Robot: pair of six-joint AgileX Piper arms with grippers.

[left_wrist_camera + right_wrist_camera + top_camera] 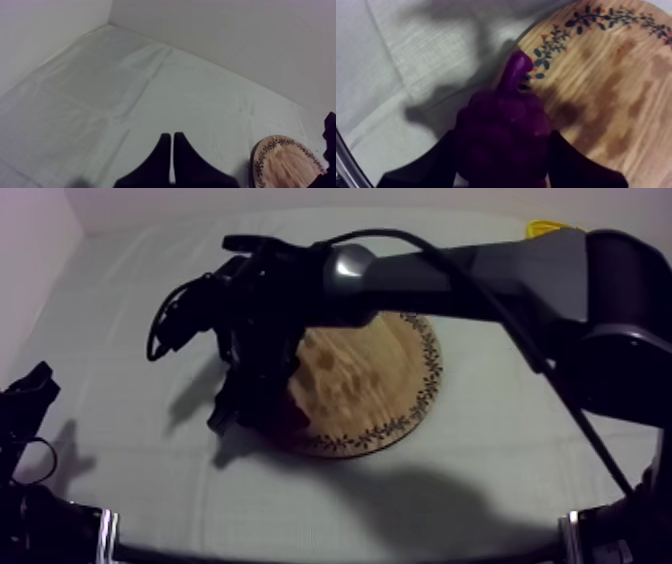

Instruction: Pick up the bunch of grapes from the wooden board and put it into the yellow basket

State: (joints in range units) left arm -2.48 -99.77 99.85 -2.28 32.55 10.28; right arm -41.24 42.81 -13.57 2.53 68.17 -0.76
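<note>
Grasp step: the right fingers (pixel 428 167) pinch the grapes (pixel 503 127) at the board's (pixel 601 85) rim, so next, I judge, comes a lift and carry to the basket (pixel 548 229) at the counter's (pixel 130 308) far right, while the left fingers (pixel 160 160) rest pressed together.

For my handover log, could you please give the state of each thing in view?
left gripper: shut, holding nothing.
right gripper: shut on the bunch of grapes.
bunch of grapes: gripped, at the wooden board's rim.
wooden board: lying flat.
yellow basket: mostly hidden, contents unseen.
</note>
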